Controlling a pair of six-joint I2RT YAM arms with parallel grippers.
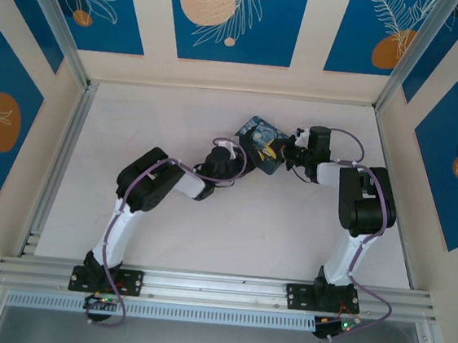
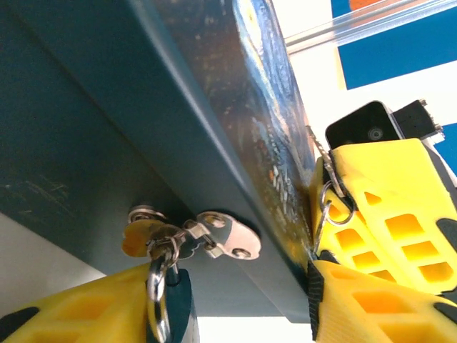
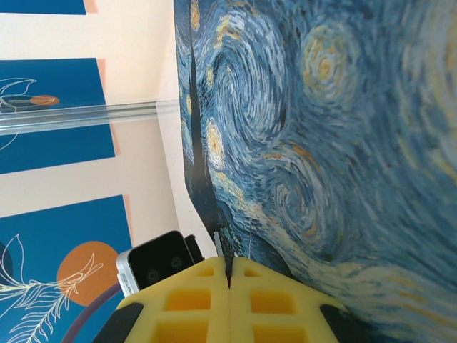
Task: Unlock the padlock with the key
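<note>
The padlock (image 2: 177, 304) hangs from the hasp (image 2: 221, 239) between the parted fingers of the left gripper (image 2: 228, 286); light, stiff, probably swingy, so pinch its body; the right gripper (image 3: 230, 268) clenches the thin key (image 3: 217, 241).

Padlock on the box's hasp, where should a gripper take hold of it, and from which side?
Grip the padlock by its bluish body, probably pinched across its two side faces, coming from the free end opposite the shackle. The shackle is threaded through the hasp on the painted box, so the body is the part hanging clear of the wall.
</note>
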